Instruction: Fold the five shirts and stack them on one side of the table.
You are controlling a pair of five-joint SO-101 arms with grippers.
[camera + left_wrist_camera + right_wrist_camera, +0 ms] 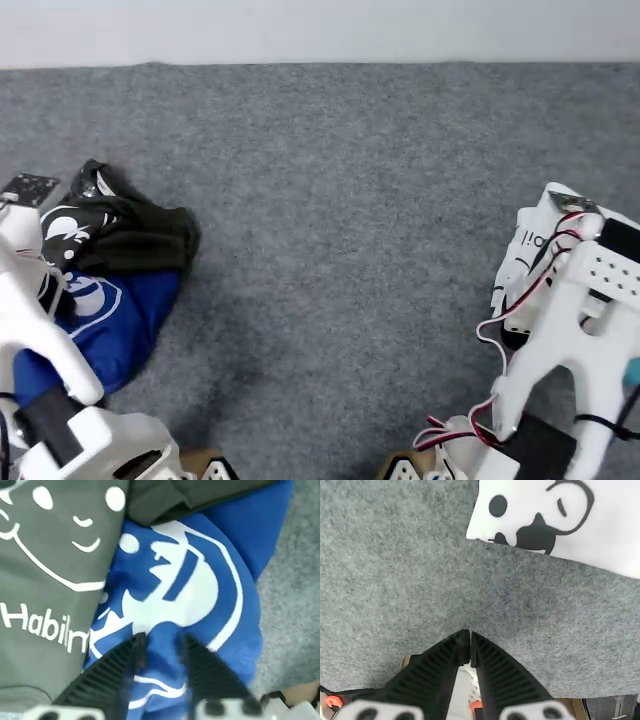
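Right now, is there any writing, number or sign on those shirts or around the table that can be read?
dark shirt: white lettering under a drawn smiling face; it runs off at the fold, so no whole word reads.
blue shirt: a white round emblem, a picture; no letters can be made out.
white shirt: a black drawn face, and a few black letters, no whole word.
small dark plate on the left arm: pale specks, too small to read.

Two white arms with black details.
Left arm (40, 340) and right arm (570, 330): white shells, black motor blocks; red, white and black cables (522, 300) run along the right one. Left gripper (162, 642) and right gripper (469, 636): black ribbed fingers on pale bases.
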